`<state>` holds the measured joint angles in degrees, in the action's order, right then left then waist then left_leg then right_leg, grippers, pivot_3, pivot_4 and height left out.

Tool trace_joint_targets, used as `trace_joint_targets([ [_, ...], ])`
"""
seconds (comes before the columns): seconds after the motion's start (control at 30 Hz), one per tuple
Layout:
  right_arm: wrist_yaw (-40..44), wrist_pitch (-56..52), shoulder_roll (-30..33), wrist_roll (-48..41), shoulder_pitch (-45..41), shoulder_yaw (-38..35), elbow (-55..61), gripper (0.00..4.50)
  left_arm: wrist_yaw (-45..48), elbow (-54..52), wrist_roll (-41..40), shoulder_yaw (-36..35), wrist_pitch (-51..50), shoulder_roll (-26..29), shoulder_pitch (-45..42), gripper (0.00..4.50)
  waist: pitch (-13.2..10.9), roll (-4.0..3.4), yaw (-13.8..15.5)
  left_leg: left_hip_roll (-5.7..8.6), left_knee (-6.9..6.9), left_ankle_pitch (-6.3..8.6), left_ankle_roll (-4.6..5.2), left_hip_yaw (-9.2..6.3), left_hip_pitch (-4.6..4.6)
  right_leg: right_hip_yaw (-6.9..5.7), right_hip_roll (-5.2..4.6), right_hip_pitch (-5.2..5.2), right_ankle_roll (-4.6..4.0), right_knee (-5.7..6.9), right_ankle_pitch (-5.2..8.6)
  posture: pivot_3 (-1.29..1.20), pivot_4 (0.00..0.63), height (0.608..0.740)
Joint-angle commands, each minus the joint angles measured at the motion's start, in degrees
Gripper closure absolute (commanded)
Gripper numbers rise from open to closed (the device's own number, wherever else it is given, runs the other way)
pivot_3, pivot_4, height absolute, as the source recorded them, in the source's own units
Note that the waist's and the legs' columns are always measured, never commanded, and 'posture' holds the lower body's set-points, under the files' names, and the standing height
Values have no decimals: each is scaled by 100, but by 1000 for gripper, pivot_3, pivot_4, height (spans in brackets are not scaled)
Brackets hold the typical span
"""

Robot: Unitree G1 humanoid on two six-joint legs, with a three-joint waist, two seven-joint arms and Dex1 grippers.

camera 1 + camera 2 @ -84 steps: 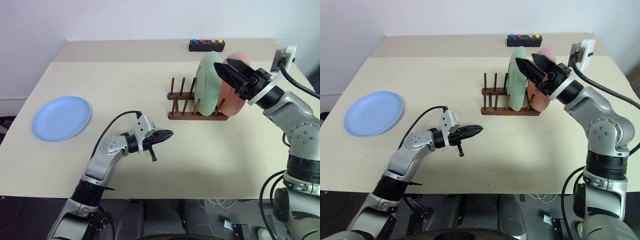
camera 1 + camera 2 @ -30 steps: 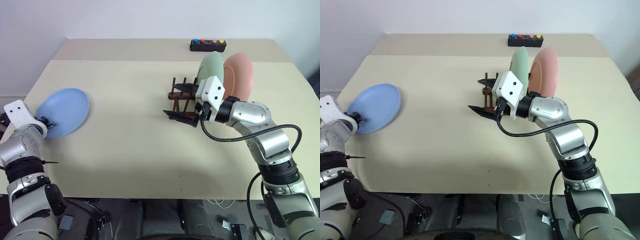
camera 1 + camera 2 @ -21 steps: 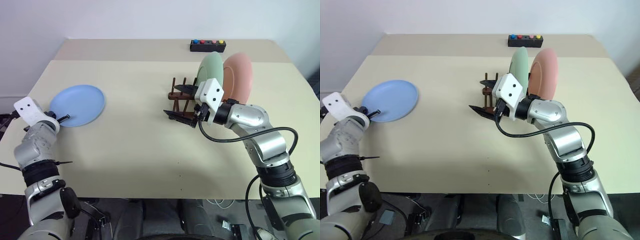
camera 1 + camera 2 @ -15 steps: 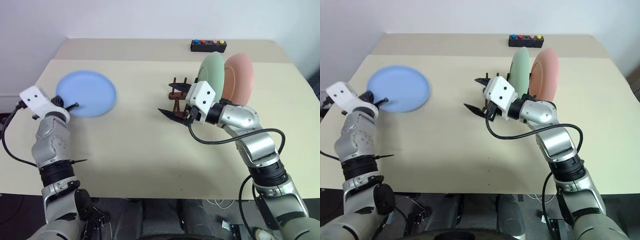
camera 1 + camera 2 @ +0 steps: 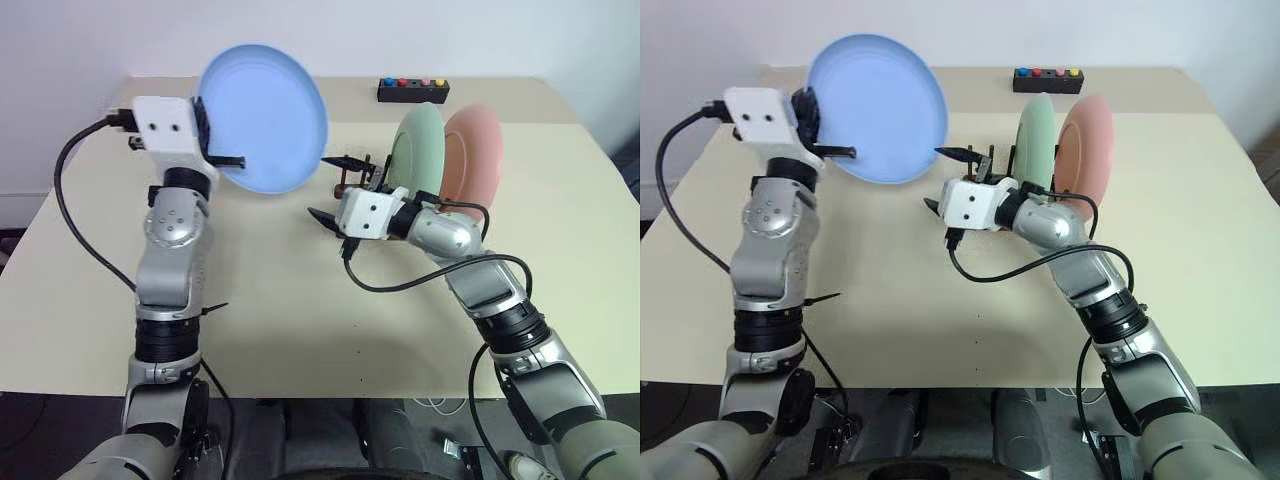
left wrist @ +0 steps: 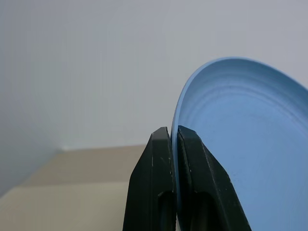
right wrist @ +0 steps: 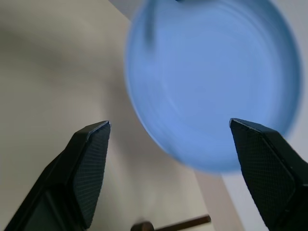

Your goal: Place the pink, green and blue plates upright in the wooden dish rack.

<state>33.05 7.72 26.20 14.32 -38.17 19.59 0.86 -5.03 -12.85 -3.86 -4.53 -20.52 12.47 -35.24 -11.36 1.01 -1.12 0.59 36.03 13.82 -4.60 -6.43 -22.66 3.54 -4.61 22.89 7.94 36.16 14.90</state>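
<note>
The blue plate (image 5: pixel 265 115) is in the air over the table's left half, tipped nearly upright. My left gripper (image 5: pixel 225 155) is shut on its rim, and in the left wrist view both fingers (image 6: pixel 161 144) clamp the plate's edge (image 6: pixel 231 144). The green plate (image 5: pixel 415 150) and the pink plate (image 5: pixel 475 150) stand upright side by side in the wooden dish rack (image 5: pixel 342 184). My right gripper (image 5: pixel 320 187) is open in front of the rack's free left end, pointing toward the blue plate (image 7: pixel 211 91), with nothing between its fingers.
A small black box with coloured buttons (image 5: pixel 413 90) sits at the table's far edge behind the rack. The beige table (image 5: pixel 300 320) stretches bare in front of both arms. A white wall rises behind it.
My left arm has lifted the blue plate off the table's left side, carrying it up and rightward and tipping it upright. The right gripper has moved well left and down and rolled, still open.
</note>
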Motion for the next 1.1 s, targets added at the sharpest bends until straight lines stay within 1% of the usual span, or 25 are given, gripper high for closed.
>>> trace_joint_targets([
  [0.03, -137, 292, -80, 241, -153, 2, 52, 454, 58, -520, 140, 247, -60, -126, -194, 4460, 0, 0, 6, 0, 1, 0, 0, 0, 0, 0, 0, -1, 0, 0, 0, 0, 150, 734],
  [0.1, -150, 345, -102, 337, -136, 25, 14, 454, 87, -598, 219, 342, -113, -177, -180, 4460, 0, 0, 7, 0, 1, 0, 0, 0, 0, 0, 0, -2, 0, 0, 0, 0, 150, 734],
  [0.4, -319, 402, -265, 694, -103, 50, -239, 454, 172, -889, 26, 297, -517, -495, -234, 4460, 0, 0, 5, 0, 1, 0, 0, -1, 1, 0, 1, -2, 0, 0, 0, 0, 150, 734],
  [0.5, -363, 411, -288, 785, -122, 38, -336, 1325, 195, -964, 14, 288, -595, -549, -244, 4500, 0, 0, 7, 0, 2, 0, 0, -1, 1, 0, 1, -2, 0, 1, 0, 0, 150, 734],
  [0.63, -462, 413, -315, 905, -148, 18, -439, 3259, 211, -1022, 0, 236, -668, -597, -235, 4500, 0, 0, 6, 0, 2, 0, 0, -1, 1, 0, 1, -2, 0, 1, 0, 0, 150, 734],
  [0.7, -503, 433, -321, 957, -160, 18, -476, 4341, 224, -1028, 0, 212, -684, -612, -226, 4500, 0, 0, 6, 0, 2, 0, 0, -1, 1, 0, 1, -2, 0, 1, 0, 0, 150, 734],
  [0.73, -513, 451, -324, 970, -162, 18, -482, 4432, 231, -1021, -7, 200, -667, -626, -219, 4500, 0, 0, 2, 0, 1, -1, 0, -1, 1, 0, 1, -2, 0, 1, 0, 0, 150, 734],
  [0.87, -532, 514, -324, 1022, -154, 24, -482, 4432, 222, -1010, -189, 51, -569, -784, -218, 4500, 0, 0, 2, 0, 1, -1, -1, -1, 1, 0, 1, -2, 0, 1, 0, 0, 150, 734],
  [0.97, -597, 584, -308, 1099, -148, 28, -471, 4432, 154, -987, -498, -245, -538, -1001, -261, 4500, 0, 0, 6, 0, 2, -1, -1, -1, 1, 0, 1, -2, 0, 1, 0, 0, 150, 734],
  [1.0, -638, 633, -294, 1150, -151, 32, -472, 4500, 152, -992, -663, -365, -492, -1096, -285, 3849, 0, 0, 6, 0, 2, -1, -1, -1, 1, 0, 1, -2, 0, 1, 0, 0, 150, 734],
  [1.07, -704, 744, -270, 1240, -152, 36, -460, 4500, 86, -1047, -1162, -712, -311, -1383, -364, 3023, -1, 1, 12, 0, 3, -1, -1, -1, 0, 0, 1, -2, 0, 0, 0, 0, 150, 734],
  [1.1, -724, 775, -267, 1263, -152, 35, -459, 4500, 69, -1059, -1295, -806, -253, -1453, -384, 2465, -1, 1, 7, 0, 4, -1, -2, -1, 0, 0, 0, -2, 0, 0, 0, 0, 150, 734],
])
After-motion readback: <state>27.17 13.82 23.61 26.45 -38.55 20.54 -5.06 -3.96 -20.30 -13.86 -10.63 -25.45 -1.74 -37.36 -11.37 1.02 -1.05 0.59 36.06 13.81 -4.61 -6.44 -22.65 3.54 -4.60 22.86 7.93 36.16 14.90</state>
